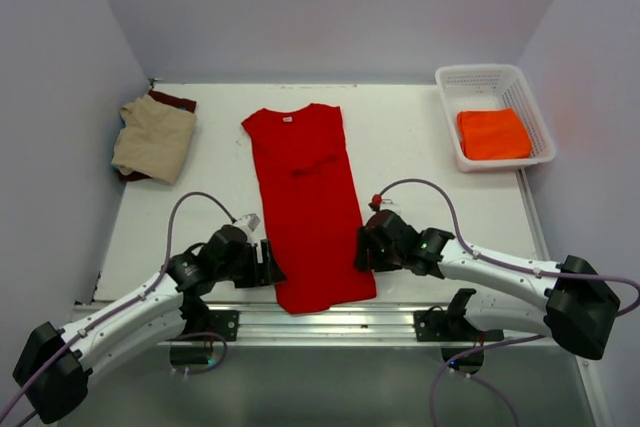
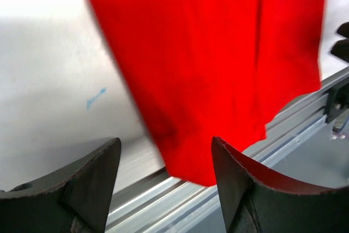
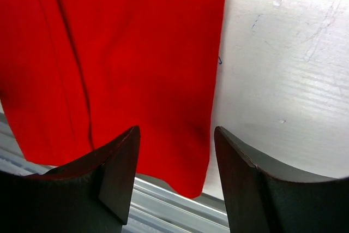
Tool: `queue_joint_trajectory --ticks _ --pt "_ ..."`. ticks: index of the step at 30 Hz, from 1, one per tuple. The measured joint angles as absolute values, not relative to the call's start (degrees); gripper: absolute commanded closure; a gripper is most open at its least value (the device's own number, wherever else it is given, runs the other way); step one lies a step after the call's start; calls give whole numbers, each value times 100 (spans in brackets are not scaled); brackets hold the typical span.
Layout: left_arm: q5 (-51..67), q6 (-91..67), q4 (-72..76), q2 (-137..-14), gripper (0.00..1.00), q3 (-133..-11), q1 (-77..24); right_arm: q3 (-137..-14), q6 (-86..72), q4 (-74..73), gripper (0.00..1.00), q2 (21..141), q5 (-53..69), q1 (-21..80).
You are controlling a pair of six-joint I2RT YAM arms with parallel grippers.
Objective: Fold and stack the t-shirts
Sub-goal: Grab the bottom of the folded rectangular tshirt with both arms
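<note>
beside the red t-shirt [image 1: 305,209], left claw [image 1: 271,264] and right claw [image 1: 362,247] gape.

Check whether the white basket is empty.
No, a folded orange t-shirt lies inside the white basket.

Robot lab test cell, not a home: white table [image 1: 420,147] boxed in by plain bare walls [image 1: 330,7] on 3 sides, alu mounting rail [image 1: 390,319] along table's near edge.
</note>
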State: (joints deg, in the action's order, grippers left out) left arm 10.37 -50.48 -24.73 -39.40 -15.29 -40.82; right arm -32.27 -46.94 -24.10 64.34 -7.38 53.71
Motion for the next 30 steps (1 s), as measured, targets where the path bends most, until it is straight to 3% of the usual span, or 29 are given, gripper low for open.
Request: queue_joint_trajectory --ticks 10,17,21,30 --pt "1007 -5787 -2174 -4125 30 -1323 -4584 -3004 -4991 -2366 45 6259 -504 5371" --pt "958 -6436 -1649 -4757 30 -1396 -5483 -2696 -5284 -2401 48 5988 -281 5371" --pt "954 -6698 -1564 -4984 31 -1446 -5793 -2526 -5404 -2388 57 5924 -178 5371" --pt "604 -7030 -2244 -4344 35 -1396 -5907 -2364 -5555 -2034 64 6080 -47 5371"
